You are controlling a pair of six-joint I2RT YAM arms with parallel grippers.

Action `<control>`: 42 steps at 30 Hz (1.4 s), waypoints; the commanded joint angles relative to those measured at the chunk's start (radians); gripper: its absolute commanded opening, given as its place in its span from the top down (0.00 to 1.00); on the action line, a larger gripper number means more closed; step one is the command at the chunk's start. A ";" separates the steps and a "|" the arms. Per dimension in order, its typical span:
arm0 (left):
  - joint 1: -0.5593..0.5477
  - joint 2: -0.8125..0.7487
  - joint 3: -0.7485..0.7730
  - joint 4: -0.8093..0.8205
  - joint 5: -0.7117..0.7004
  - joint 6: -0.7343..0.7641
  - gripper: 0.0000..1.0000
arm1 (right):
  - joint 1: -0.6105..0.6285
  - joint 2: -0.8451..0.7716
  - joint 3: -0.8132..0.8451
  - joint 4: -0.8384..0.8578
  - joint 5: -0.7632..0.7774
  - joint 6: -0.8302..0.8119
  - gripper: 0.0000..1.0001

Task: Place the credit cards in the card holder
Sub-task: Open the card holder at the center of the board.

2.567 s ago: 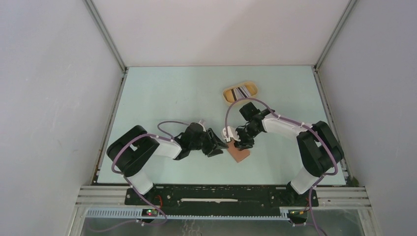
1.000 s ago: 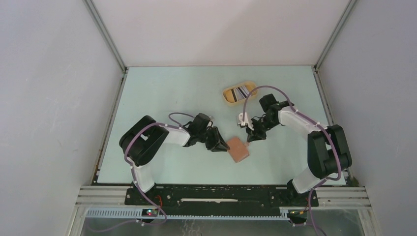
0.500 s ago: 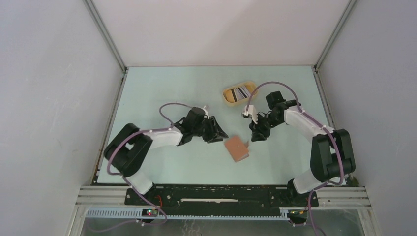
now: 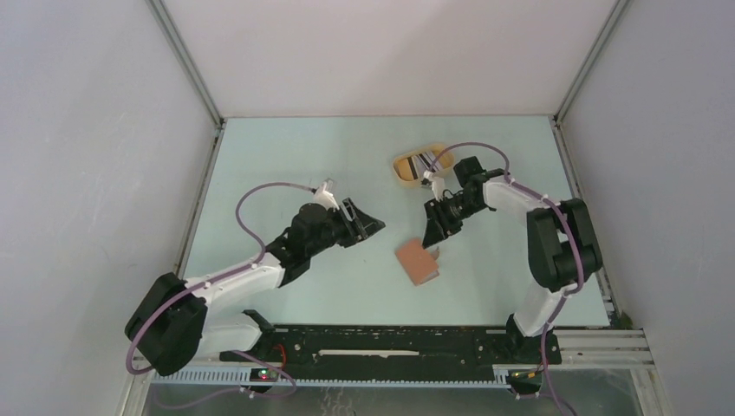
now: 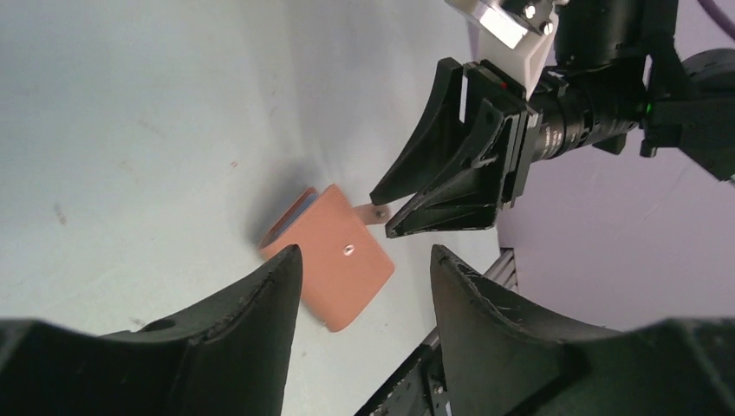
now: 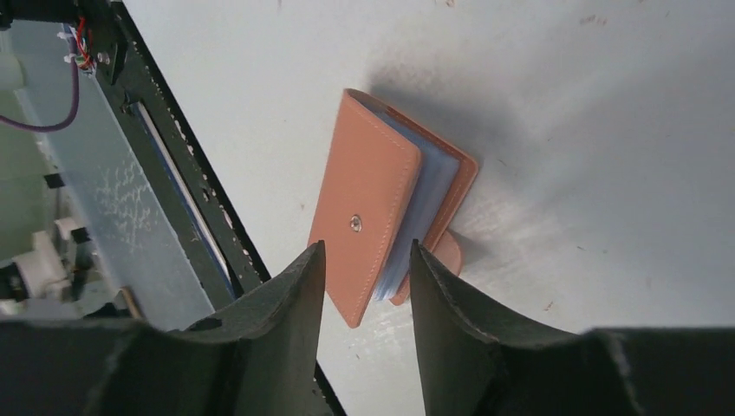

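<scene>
The reddish-brown card holder [image 4: 418,263] lies folded on the table, snap stud up, its tab sticking out at the right side. It shows in the left wrist view [image 5: 340,264] and in the right wrist view [image 6: 374,204], where blue-grey inner sleeves [image 6: 431,201] show at its open edge. My left gripper [image 4: 373,226] is open and empty, left of the holder and apart from it [image 5: 364,253]. My right gripper [image 4: 430,232] is open and empty, just above the holder's far edge [image 6: 366,249]. Credit cards [image 4: 424,161] lie in the yellow tray, partly hidden by the right arm.
The yellow oval tray [image 4: 403,166] sits at the back, right of centre, under the right arm's cable. The black rail [image 6: 165,173] runs along the table's near edge. Grey walls close in the table on three sides.
My left arm has pulled back to the left, away from the card holder. My right gripper has swung round to point down at the holder's far edge. The holder has not moved.
</scene>
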 commanded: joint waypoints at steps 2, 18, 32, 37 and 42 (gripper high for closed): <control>-0.003 -0.006 -0.085 0.114 -0.032 -0.057 0.38 | 0.030 0.078 0.057 -0.025 0.012 0.095 0.50; -0.010 0.072 -0.082 0.171 0.022 -0.080 0.37 | 0.051 0.088 0.092 -0.080 0.045 0.050 0.97; -0.009 0.092 -0.072 0.159 0.033 -0.074 0.36 | 0.122 0.035 0.166 -0.059 0.283 0.065 0.91; -0.008 0.091 -0.086 0.158 0.033 -0.079 0.36 | 0.184 0.132 0.155 -0.036 0.127 0.115 0.67; -0.008 0.090 -0.092 0.159 0.034 -0.086 0.36 | 0.214 0.187 0.165 -0.071 -0.075 0.109 0.44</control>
